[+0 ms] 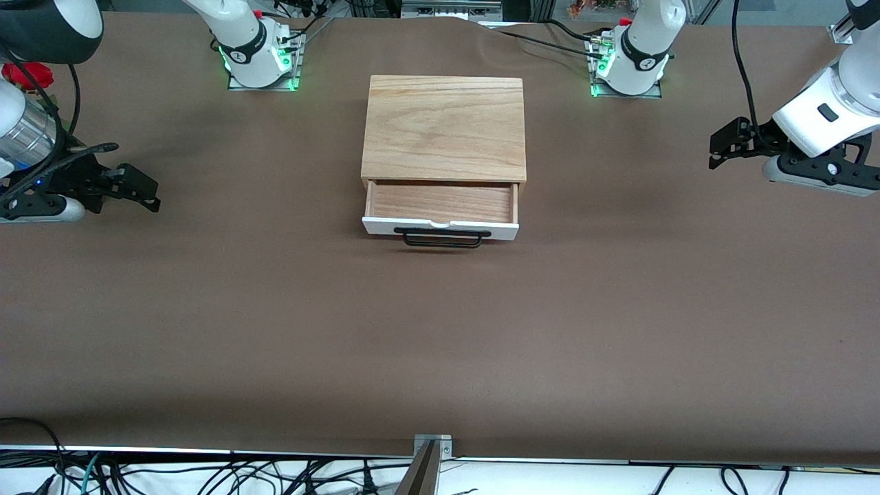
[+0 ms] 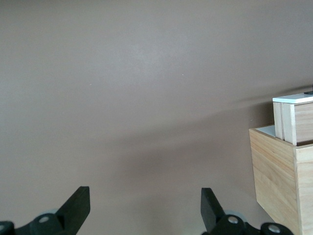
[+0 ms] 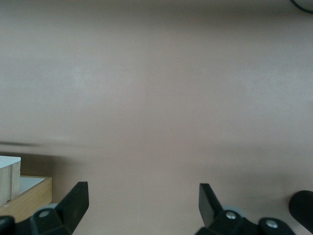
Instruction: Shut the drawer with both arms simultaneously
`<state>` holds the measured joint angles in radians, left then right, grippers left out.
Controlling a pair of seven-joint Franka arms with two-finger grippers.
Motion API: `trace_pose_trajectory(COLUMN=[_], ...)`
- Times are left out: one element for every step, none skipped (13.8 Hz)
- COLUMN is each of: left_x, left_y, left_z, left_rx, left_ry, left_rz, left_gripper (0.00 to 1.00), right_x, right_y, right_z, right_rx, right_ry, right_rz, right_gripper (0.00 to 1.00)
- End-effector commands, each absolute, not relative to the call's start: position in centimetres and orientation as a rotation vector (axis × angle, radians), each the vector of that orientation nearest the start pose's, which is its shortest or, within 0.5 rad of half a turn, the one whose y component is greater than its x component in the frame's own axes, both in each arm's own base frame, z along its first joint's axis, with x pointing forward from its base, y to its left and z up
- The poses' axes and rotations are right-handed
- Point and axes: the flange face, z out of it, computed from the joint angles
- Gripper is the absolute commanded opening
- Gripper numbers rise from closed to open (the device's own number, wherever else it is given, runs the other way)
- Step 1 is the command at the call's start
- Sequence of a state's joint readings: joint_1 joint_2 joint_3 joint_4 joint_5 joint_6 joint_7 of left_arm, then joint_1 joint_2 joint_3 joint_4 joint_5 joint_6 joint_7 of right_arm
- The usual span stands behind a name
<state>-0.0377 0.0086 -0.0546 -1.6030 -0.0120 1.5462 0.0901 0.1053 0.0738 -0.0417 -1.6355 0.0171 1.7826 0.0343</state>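
A small oak box [image 1: 443, 127] stands mid-table. Its drawer [image 1: 440, 204] is pulled partly out toward the front camera, with a white front panel [image 1: 440, 227] and a black wire handle [image 1: 442, 238]. The tray looks empty. My left gripper [image 1: 716, 151] is open and empty above the table at the left arm's end, well apart from the box. My right gripper [image 1: 148, 192] is open and empty at the right arm's end. In the left wrist view the gripper [image 2: 145, 205] sees the box [image 2: 279, 181] and drawer [image 2: 293, 117]. In the right wrist view the gripper [image 3: 143, 201] sees the drawer [image 3: 10, 176].
The brown table cover [image 1: 440, 344] stretches round the box. The arm bases [image 1: 261, 58] [image 1: 629, 62] stand near the robots' edge with green lights. A red object [image 1: 27, 72] sits behind the right arm. Cables [image 1: 206, 474] lie along the front edge.
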Motion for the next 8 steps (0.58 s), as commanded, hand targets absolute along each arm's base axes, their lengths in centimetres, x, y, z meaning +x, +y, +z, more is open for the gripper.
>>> trace_pose_trajectory(left_x=[55.19,55.19,55.16,55.13,55.12,55.12,55.12,55.14], left_y=[-4.95,-4.95,-4.95,-5.03,-5.10,-5.11,-5.11,-5.30], left_z=[60.58,60.58,60.56,60.54,60.54,60.54,60.54,60.34], left_rx=[-3.139,-3.139,-3.139,-3.139,-3.137,-3.139,-3.138,-3.139], left_ry=[0.295,0.297,0.297,0.300,0.299,0.300,0.307,0.309], left_rz=[0.114,0.114,0.118,0.121,0.121,0.121,0.121,0.133], left_gripper=[1.00,1.00,1.00,1.00,1.00,1.00,1.00,1.00], right_x=[59.33,59.34,59.34,59.36,59.33,59.33,59.33,59.33], right_y=[4.17,4.17,4.17,4.18,4.17,4.17,4.17,4.17], right_z=[57.53,57.55,57.55,57.44,57.53,57.53,57.53,57.53], right_rx=[-3.140,-3.140,-3.140,-3.140,-3.140,-3.140,-3.140,-3.140], right_ry=[-0.027,-0.027,-0.027,-0.030,-0.030,-0.030,-0.030,-0.030], right_rz=[-0.109,-0.111,-0.111,-0.106,-0.109,-0.109,-0.109,-0.109], right_gripper=[1.00,1.00,1.00,1.00,1.00,1.00,1.00,1.00])
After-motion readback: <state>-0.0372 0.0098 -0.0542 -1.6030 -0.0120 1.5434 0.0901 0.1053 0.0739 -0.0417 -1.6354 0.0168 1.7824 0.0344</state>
